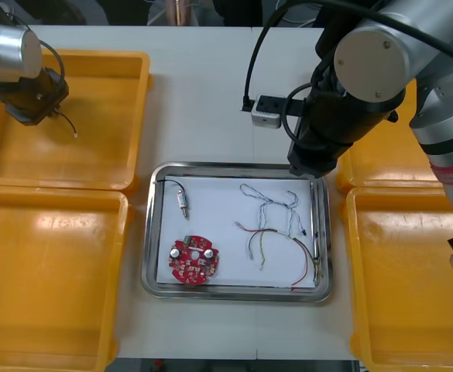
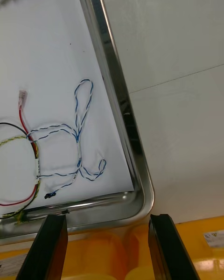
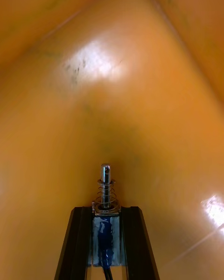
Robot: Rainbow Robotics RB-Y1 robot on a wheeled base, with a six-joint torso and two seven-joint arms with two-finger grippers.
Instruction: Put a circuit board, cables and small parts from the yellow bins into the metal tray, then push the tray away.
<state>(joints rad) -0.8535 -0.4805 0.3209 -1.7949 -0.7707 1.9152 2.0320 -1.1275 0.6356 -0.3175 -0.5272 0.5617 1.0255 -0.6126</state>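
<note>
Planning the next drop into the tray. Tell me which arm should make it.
Left. The left gripper is shut on a small metal part over the far left yellow bin, ready to carry over. The right gripper is open and empty at the metal tray's corner.

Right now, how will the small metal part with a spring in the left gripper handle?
Clamped in the left gripper, the small metal part looks rigid and light, likely secure. Its round pin might let it roll once released. Its black lead dangles and may snag. The right gripper hovers open at the metal tray's corner.
</note>
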